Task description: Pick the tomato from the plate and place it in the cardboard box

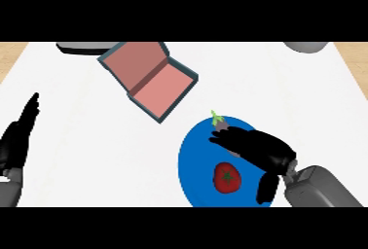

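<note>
A red tomato (pixel 227 178) with a green stem lies on the blue plate (pixel 193 160) at the lower right. My right hand (pixel 259 148) hovers over the plate's upper right part, just above and right of the tomato, fingers relaxed and holding nothing. Under its fingers a small purple eggplant with a green top (pixel 218 120) partly shows. The box (pixel 149 78), pinkish inside with dark walls, lies open and tilted at the upper centre. My left hand (pixel 20 133) rests at the left edge, fingers straight and pointing up.
A grey object (pixel 86 47) sits at the top edge behind the box, and another grey object (pixel 307 46) at the top right. The white counter top (pixel 93 146) spreads between the left hand and the plate.
</note>
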You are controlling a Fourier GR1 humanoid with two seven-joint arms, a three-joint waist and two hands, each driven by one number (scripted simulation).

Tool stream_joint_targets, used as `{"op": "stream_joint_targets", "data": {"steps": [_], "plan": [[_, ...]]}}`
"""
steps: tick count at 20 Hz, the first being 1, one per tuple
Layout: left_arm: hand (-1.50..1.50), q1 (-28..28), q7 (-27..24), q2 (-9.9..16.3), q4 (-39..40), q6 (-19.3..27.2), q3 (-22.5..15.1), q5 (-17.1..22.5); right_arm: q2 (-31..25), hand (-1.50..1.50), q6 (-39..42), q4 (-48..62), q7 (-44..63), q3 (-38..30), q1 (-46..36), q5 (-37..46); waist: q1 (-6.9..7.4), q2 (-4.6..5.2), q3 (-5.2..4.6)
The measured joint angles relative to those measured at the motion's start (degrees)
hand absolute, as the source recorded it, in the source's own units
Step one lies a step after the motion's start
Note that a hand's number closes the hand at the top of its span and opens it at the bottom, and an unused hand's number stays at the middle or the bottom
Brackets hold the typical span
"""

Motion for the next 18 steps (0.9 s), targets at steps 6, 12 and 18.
{"op": "stream_joint_targets", "data": {"steps": [6,12,18], "plan": [[0.0,0.9,-0.4,-1.9,-0.8,-0.6,1.0,-1.9,2.5,-1.5,3.1,-4.6,-0.9,-0.8,3.4,1.2,-0.05,-0.03,0.0],[0.0,1.5,0.0,-3.8,-2.0,-1.1,1.8,-4.1,4.3,-1.5,6.5,-9.6,-0.9,-1.3,6.5,3.3,-0.08,-0.03,0.01],[0.0,0.9,-0.7,-3.4,-0.8,-3.0,4.1,-4.0,8.0,-1.5,8.8,-9.5,4.5,1.1,6.6,8.2,-0.02,-0.01,0.0]]}}
